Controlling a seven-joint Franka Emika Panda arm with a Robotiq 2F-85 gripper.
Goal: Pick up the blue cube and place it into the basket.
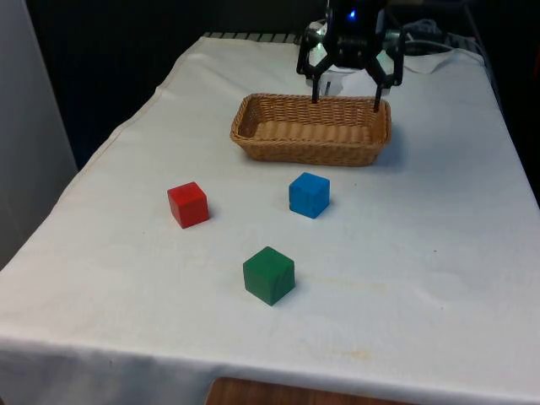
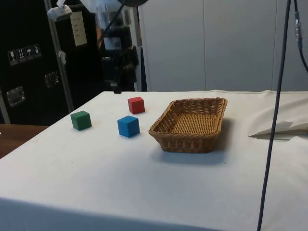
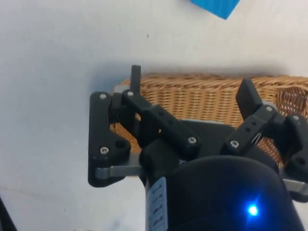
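The end effector [image 1: 346, 102] is hovering spread and empty, seemingly above the basket's near side; the blue cube [image 1: 309, 195] is sitting unpicked before it — everything remaining.

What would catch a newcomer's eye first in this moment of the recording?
Three bright cubes stand apart on the white cloth: the blue cube nearest the basket, the red cube towards the front view's left, and the green cube closest to the camera. The woven basket sits empty beyond them. The black gripper hangs open above the basket's near side, holding nothing.
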